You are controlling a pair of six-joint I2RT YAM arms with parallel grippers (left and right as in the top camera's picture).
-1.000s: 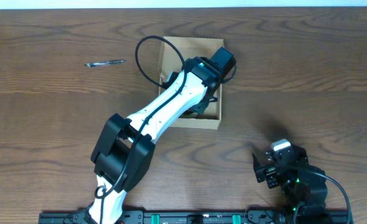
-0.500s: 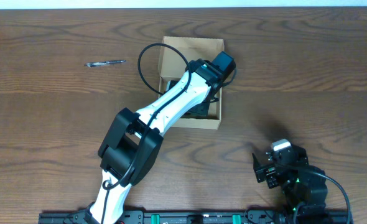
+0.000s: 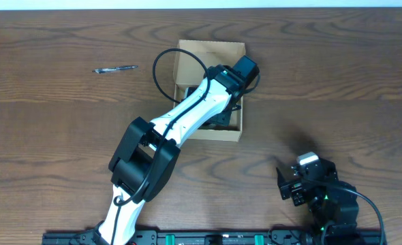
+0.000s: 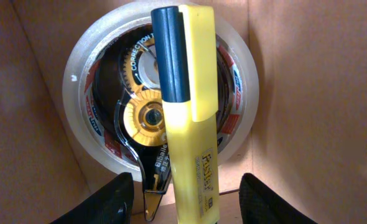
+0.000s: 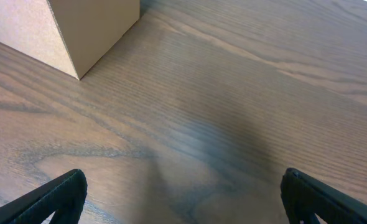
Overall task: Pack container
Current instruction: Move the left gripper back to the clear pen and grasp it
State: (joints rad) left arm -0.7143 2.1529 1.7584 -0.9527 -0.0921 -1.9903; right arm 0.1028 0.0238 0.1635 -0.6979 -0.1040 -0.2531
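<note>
The container point(image 3: 208, 53) is a tan cardboard box at the table's middle back, with its flap open at the far side. My left gripper point(image 3: 223, 113) reaches down into it. In the left wrist view the left gripper point(image 4: 186, 208) is open, with its fingers wide apart. A yellow highlighter point(image 4: 186, 112) lies between them, untouched by either finger. It rests on a clear tape roll point(image 4: 84, 81) and a correction tape dispenser point(image 4: 140, 118) on the box floor. My right gripper point(image 3: 291, 185) is open and empty over bare table at the front right.
A pen point(image 3: 116, 69) lies on the wooden table left of the box. The box's near right corner point(image 5: 78, 25) shows in the right wrist view, well ahead of the right gripper point(image 5: 183, 202).
The left arm's elbow has shifted a little to the right and its wrist has settled slightly deeper into the box. The right arm has not moved.
</note>
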